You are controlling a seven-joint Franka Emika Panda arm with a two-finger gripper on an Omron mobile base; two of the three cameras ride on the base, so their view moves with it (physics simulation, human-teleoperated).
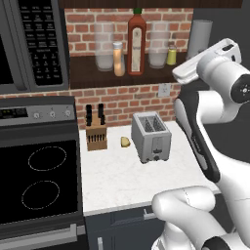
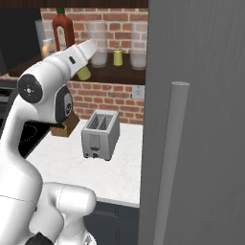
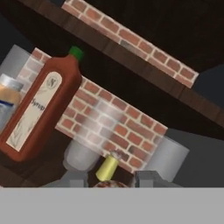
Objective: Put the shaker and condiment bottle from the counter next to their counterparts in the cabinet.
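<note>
Shaker (image 2: 83,73) is the business now, up at shelf height under the hand, well above the worktop (image 1: 112,180) and just in front of the cabinet (image 1: 88,73). Down below, the toaster (image 1: 151,136) stands near the knife block mid-worktop. On the shelf the red bottle (image 1: 136,46) stands tall, and the condiment bottle (image 1: 118,59) sits just beside it, so that half looks done. The gripper (image 3: 109,181) looks narrowly closed about the shaker, whose brown cap peeks up between the tips. Dead ahead in the hand view is the yellow shaker (image 3: 107,167), tucked beside a glass (image 3: 83,153). Next move, I'd say: ease forward over the shelf edge, set it down upright on bare board close to its twin without bumping the glass, then open.
</note>
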